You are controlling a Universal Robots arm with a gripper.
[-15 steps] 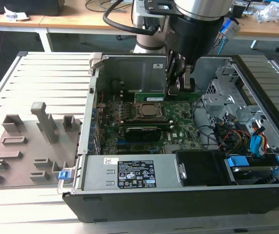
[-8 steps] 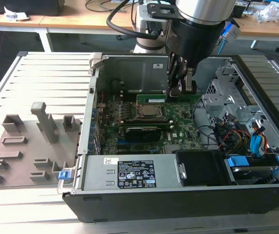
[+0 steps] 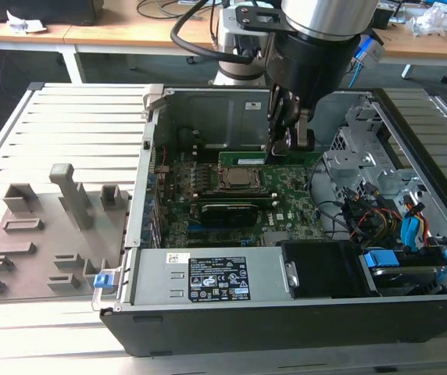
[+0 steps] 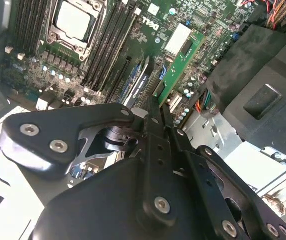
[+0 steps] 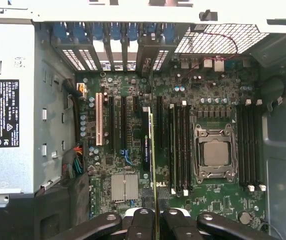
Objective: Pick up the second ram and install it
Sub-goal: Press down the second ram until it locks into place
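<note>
We log the hand [image 4: 156,104] clamped on the second ram [image 4: 179,60], stick on edge, motherboard [image 5: 223,197] directly below the hand.

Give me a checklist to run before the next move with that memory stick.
1. Grip: jaws shut on the second ram, ok.
2. Orientation: ram runs parallel to the memory slots, ok.
3. Ram over an empty slot: cannot tell.
4. Slot latches open: cannot tell.
5. Clearance: cables lie apart from the ram, ok.
</note>
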